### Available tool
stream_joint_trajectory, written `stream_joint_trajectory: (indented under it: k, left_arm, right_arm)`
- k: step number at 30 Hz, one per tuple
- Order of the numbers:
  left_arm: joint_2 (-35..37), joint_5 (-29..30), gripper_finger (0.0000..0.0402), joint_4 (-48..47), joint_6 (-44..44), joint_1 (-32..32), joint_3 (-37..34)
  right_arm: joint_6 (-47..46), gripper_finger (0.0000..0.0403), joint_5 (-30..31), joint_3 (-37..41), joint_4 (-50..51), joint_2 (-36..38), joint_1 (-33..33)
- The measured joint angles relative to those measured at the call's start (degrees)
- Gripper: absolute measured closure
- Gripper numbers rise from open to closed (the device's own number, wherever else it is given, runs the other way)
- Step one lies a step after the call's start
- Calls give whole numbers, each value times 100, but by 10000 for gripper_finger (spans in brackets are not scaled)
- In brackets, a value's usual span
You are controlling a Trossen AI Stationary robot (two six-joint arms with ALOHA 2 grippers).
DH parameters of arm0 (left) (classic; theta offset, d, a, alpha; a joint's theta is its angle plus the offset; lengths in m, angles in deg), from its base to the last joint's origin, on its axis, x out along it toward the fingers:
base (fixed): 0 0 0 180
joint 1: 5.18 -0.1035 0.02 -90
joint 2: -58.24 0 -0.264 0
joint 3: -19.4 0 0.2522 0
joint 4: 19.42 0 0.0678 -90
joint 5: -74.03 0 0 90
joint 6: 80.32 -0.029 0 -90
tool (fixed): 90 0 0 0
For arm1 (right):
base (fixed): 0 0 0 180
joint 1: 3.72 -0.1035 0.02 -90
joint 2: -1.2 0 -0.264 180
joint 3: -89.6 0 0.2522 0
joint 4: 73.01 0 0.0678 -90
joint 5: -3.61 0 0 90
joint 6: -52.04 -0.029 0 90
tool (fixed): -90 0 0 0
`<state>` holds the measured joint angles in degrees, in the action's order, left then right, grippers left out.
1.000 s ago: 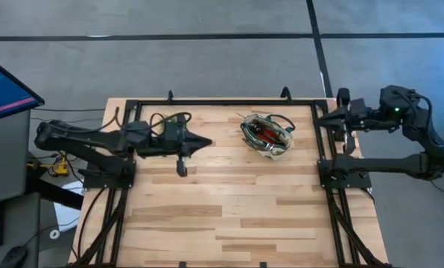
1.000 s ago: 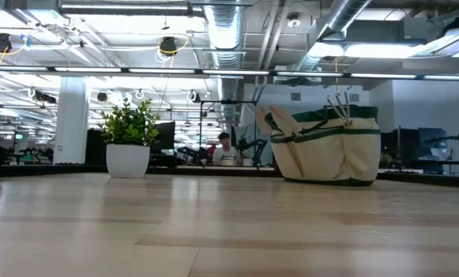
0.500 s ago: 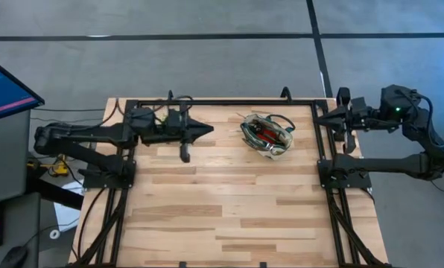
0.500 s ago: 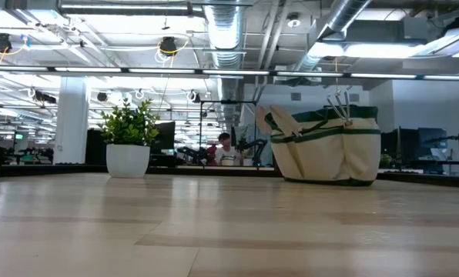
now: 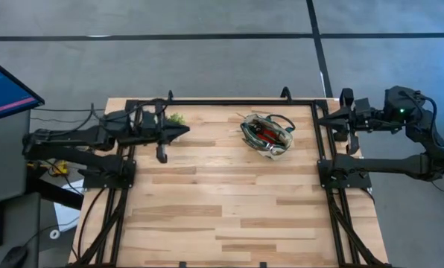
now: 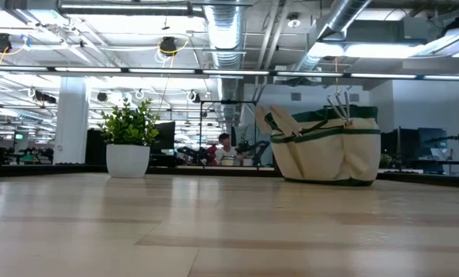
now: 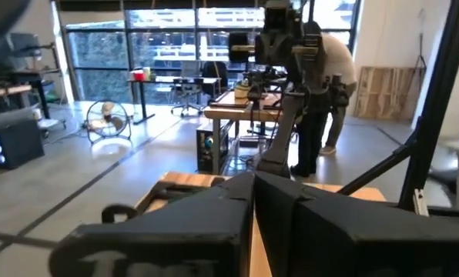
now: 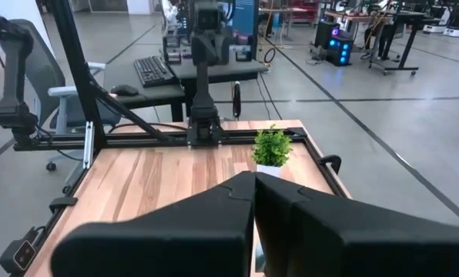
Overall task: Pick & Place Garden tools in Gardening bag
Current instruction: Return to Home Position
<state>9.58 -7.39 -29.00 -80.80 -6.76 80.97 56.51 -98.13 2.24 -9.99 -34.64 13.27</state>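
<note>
The gardening bag (image 5: 267, 135), cream with dark green trim, stands upright on its base near the table's far edge, just right of centre. It also shows in the low view (image 6: 331, 150). Garden tools lie inside it: a red piece (image 5: 267, 132) shows from above, and pale handles (image 6: 340, 102) stick out of the top. No tool lies on the bare table. My left gripper (image 5: 186, 131) is shut and empty above the table's far left. My right gripper (image 5: 319, 120) is shut and empty at the table's right edge, right of the bag.
A small green potted plant (image 5: 176, 117) stands near the far edge beside my left gripper; it also shows in the low view (image 6: 129, 143) and the right wrist view (image 8: 273, 146). A black frame (image 5: 222, 101) borders the table. A person (image 7: 322, 100) stands beyond the table.
My left gripper has drawn back, first toward the table's far edge, then toward its left edge, away from the bag, staying shut. The potted plant, hidden under the arm before, now shows. The bag and my right arm have kept still.
</note>
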Motion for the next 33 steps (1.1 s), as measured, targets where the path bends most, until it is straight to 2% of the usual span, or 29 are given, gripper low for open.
stream_joint_trajectory:
  k: [6,12,19,25,33]
  left_arm:
    - [1029,84,399,645,404,0,-1257]
    - [2137,90,399,990,416,7,-2103]
    - [3163,89,399,1016,386,7,-2605]
    - [3621,92,399,1010,198,7,-2891]
    - [4126,172,399,1006,406,7,-3402]
  right_arm:
    - [0,403,2,0,0,1,-2]
    - [0,403,4,0,-2,1,0]
    - [0,403,6,0,0,3,0]
    - [2,403,6,0,-2,1,0]
    - [49,403,6,0,0,1,0]
